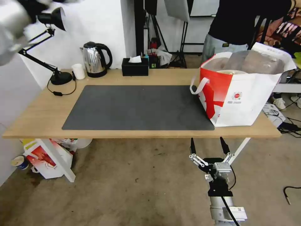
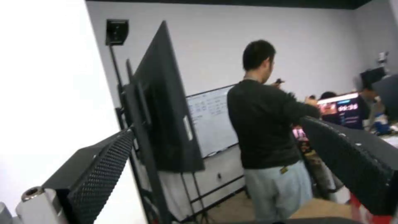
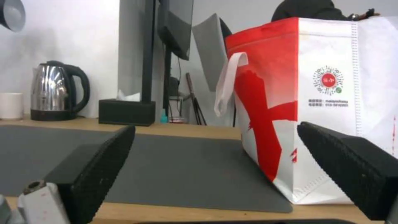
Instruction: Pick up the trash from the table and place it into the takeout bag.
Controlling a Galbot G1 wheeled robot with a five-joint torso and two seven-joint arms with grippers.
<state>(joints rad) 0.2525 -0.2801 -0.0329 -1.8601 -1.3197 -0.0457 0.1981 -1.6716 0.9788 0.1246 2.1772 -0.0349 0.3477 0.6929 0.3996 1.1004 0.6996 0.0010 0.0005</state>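
Head view: white-red takeout bag [image 1: 241, 94] upright on table [image 1: 40, 116], foil-lined; right pincer [image 1: 208, 146] released, left pincer [image 2: 215, 155] released.

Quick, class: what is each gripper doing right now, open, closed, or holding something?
Left gripper: open, holding nothing, raised high at the robot's left.
Right gripper: open, holding nothing, low in front of the table edge.

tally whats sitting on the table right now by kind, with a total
takeout bag: 1
dark grey mat: 1
electric kettle: 1
black tissue box: 1
small white cup: 1
black desk lamp: 1
total: 6 things on the table
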